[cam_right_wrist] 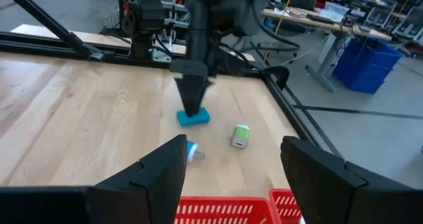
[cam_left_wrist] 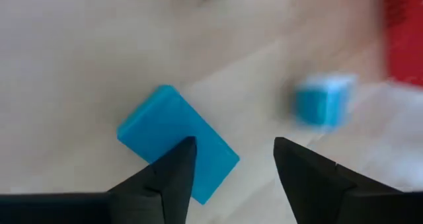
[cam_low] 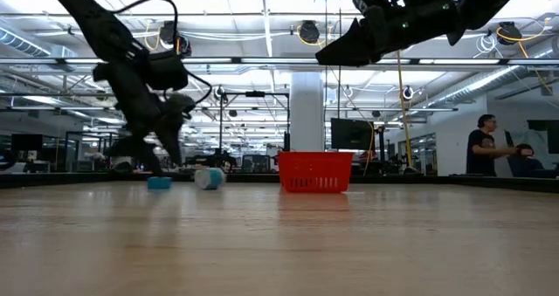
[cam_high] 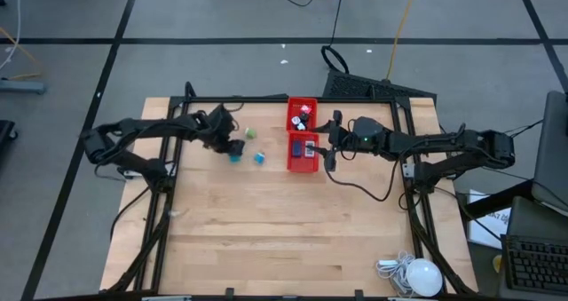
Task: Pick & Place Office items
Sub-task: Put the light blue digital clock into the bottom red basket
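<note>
Left gripper (cam_left_wrist: pixel 228 161): spread, low over the table, one finger overlapping the blue block (cam_left_wrist: pixel 173 141); apparently lining up a pinch, nothing held yet.
Blue block: flat on the wood, partly beneath the left finger, not yet between the two.
Light blue piece (cam_left_wrist: pixel 324 100): just beyond the left gripper, towards the tray (cam_high: pixel 303 164).
Green piece (cam_right_wrist: pixel 240 135): near the blue block, loose on the table.
Right gripper (cam_right_wrist: pixel 232 161): spread and empty, hanging above the tray, probably waiting clear of the left arm's work.
Tray: directly under the right gripper; small pieces already lie in both compartments.
</note>
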Motion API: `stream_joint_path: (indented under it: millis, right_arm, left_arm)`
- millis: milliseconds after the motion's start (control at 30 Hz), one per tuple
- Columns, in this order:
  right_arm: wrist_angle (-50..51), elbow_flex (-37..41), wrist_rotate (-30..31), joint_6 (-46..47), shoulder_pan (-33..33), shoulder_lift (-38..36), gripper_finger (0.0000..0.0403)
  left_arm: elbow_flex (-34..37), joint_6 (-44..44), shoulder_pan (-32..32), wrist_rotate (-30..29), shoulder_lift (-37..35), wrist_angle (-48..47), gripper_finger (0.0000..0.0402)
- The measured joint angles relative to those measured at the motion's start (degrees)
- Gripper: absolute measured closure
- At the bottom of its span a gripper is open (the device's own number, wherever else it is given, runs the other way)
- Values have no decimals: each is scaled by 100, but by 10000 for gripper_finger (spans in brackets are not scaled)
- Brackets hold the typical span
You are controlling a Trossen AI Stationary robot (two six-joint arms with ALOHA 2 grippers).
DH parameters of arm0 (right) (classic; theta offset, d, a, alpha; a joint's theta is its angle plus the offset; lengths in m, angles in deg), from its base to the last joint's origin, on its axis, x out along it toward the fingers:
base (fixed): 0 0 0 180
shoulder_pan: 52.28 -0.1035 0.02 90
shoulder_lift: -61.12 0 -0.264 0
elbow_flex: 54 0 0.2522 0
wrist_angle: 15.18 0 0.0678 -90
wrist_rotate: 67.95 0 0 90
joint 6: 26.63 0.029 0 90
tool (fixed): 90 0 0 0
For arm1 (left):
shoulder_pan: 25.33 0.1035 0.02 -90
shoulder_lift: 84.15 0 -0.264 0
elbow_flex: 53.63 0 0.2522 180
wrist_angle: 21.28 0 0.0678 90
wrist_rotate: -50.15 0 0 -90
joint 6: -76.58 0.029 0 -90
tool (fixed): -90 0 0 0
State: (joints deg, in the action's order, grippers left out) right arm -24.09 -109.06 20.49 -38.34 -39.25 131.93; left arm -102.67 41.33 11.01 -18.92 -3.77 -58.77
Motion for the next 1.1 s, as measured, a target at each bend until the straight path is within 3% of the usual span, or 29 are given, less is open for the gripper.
stream_joint_path:
  millis: [233, 467, 633, 900, 1000, 1100]
  right_arm:
    - [85, 0, -2, 46, 0, 0, 171]
    - [68, 0, -2, 13, 0, 2, 168]
    - [91, 0, 0, 11, 0, 2, 171]
    - [192, -2, 0, 11, 0, 2, 171]
    - [88, -4, 0, 11, 0, 2, 172]
    - [45, -7, 0, 11, 0, 2, 170]
  left_arm:
    - [32, -420, -199, -959, -720, -1482, 225]
    - [23, -547, -260, -747, -1569, -1954, 259]
    - [18, -1527, -767, -1317, -1985, -2444, 277]
    - [15, -2869, -1745, -2226, -1998, -3045, 312]
    - [14, -3509, -1765, -2402, -1998, -3273, 325]
    - [14, -3742, -1804, -2146, -1990, -3332, 338]
